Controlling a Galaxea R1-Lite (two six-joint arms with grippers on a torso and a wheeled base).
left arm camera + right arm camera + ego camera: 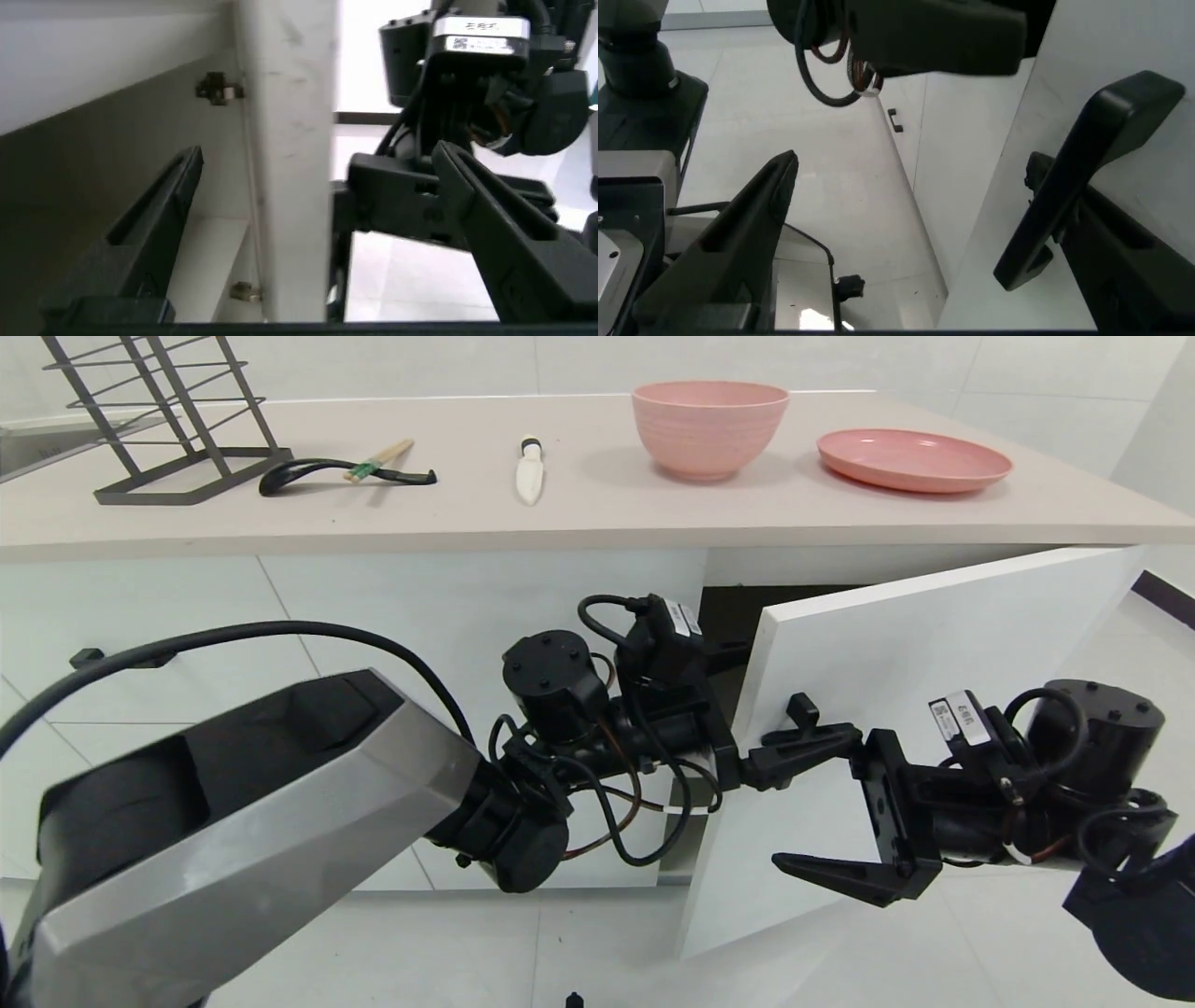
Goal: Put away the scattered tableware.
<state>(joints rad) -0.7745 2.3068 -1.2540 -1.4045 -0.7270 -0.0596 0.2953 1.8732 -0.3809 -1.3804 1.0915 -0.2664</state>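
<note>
Left pincer point(313, 187): fingers apart, one either side of the free edge of the open cabinet door point(934, 644), below the surface point(597, 518). Right pincer point(766, 817): fingers apart, at the door's outer face, upper finger just beside the black handle point(801, 707). On the surface: wire rack point(159, 420) at the left end; black spoon point(308, 471) beside it, chopsticks point(378, 460) lying across its handle; white knife point(529, 471) near the middle; pink bowl point(709, 425) and pink plate point(913, 459) toward the right end, apart.
</note>
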